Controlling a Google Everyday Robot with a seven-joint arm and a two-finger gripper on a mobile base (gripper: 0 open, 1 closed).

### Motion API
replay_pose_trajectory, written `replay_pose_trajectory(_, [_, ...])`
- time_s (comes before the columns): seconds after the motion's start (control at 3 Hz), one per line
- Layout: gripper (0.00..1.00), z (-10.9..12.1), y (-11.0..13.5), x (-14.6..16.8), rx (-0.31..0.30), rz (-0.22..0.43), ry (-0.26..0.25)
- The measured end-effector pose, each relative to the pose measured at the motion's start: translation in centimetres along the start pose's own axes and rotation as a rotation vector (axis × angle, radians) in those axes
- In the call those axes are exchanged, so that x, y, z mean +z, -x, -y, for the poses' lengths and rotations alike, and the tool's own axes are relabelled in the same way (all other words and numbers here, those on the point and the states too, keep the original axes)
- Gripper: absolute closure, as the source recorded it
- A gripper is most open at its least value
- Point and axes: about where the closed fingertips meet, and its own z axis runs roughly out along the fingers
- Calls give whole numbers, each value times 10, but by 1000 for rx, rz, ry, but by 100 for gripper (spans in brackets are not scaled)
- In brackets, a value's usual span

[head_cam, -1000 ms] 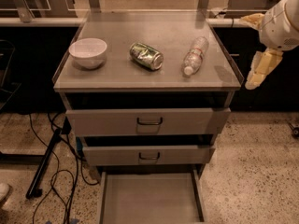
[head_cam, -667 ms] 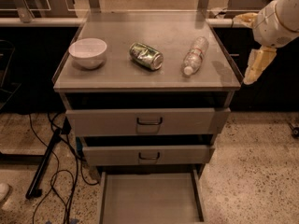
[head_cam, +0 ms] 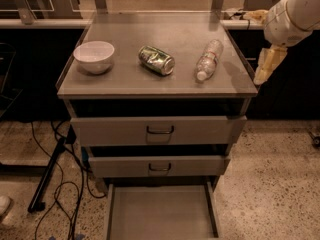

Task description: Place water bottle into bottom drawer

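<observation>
Camera view: water bottle (head_cam: 208,59) lies on counter (head_cam: 150,86); my end effector (head_cam: 267,66) hangs at its 3 o'clock, holding nothing, fully open. Likely light, slippery, crushable: grasp mid-body, across the label

Light is dim and warm, coming from above. The desk (head_cam: 125,81) top has soft pale glare at its far end. The gripper (head_cam: 266,66), beside the desk's right edge, looks bright; under the top lies dark shadow.
</observation>
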Motion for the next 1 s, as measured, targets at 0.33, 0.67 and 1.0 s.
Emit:
replay_pose_trajectory(0.33, [0,20,7,12,-37,22,-25])
replay_pose_trajectory(0.67, [0,33,14,18,-77,43,-46])
replay_pose_trajectory(1.0, [0,42,23,27,-135,98,-55])
